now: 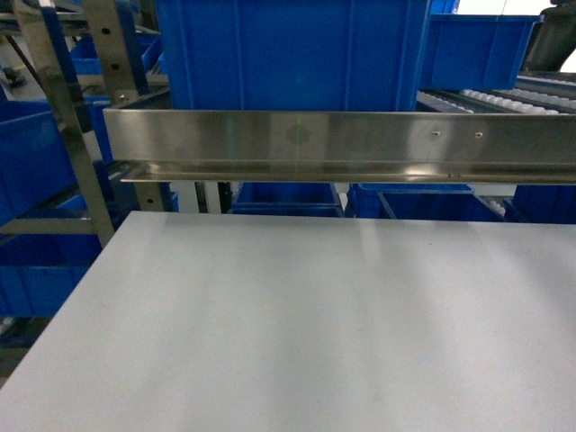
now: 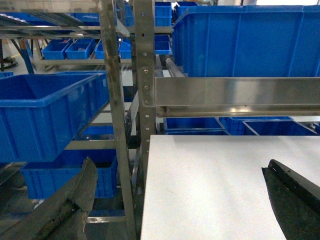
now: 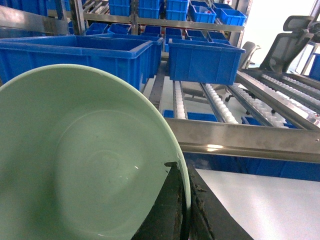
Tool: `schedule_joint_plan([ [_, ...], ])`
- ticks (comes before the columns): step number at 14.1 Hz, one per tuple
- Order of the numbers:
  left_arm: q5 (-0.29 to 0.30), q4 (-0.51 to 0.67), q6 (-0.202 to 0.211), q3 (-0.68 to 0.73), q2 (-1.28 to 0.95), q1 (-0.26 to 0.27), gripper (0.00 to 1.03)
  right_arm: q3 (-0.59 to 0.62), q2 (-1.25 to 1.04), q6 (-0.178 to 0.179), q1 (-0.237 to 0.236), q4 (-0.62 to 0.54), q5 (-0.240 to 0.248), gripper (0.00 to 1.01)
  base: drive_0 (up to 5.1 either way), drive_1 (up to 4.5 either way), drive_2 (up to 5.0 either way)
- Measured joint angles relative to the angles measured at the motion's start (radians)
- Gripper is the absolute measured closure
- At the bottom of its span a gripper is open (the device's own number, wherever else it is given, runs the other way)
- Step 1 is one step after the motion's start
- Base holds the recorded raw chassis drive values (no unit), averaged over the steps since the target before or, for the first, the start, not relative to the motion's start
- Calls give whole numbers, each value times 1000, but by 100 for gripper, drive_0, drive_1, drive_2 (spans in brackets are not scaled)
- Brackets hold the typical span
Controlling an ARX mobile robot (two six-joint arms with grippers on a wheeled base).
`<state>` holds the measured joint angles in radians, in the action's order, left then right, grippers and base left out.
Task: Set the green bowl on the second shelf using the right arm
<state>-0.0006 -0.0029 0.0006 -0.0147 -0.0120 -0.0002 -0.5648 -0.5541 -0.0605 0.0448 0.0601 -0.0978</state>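
Observation:
The pale green bowl (image 3: 85, 160) fills the left of the right wrist view, tilted with its glossy inside facing the camera. My right gripper (image 3: 184, 167) is shut on the bowl's rim, one dark finger inside and one outside. Bowl and gripper hang above the white table (image 3: 260, 200), in front of the steel shelf rail (image 3: 250, 140). Neither the bowl nor either gripper shows in the head view. In the left wrist view my left gripper (image 2: 180, 170) stands open over the table's left edge, with nothing between its fingers.
A steel shelf rail (image 1: 342, 144) crosses above the back of the white table (image 1: 315, 324). A large blue crate (image 1: 288, 54) stands on the shelf behind it, roller tracks (image 3: 220, 105) to the right. A steel upright (image 2: 145, 90) and blue crates (image 2: 45, 115) stand left.

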Motion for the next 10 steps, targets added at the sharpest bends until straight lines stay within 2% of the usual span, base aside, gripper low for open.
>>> schedule_joint_plan([
  [10,0,-3,0,0,0,0,5,0,0,0,0,0,-1,99,-492,245,245],
])
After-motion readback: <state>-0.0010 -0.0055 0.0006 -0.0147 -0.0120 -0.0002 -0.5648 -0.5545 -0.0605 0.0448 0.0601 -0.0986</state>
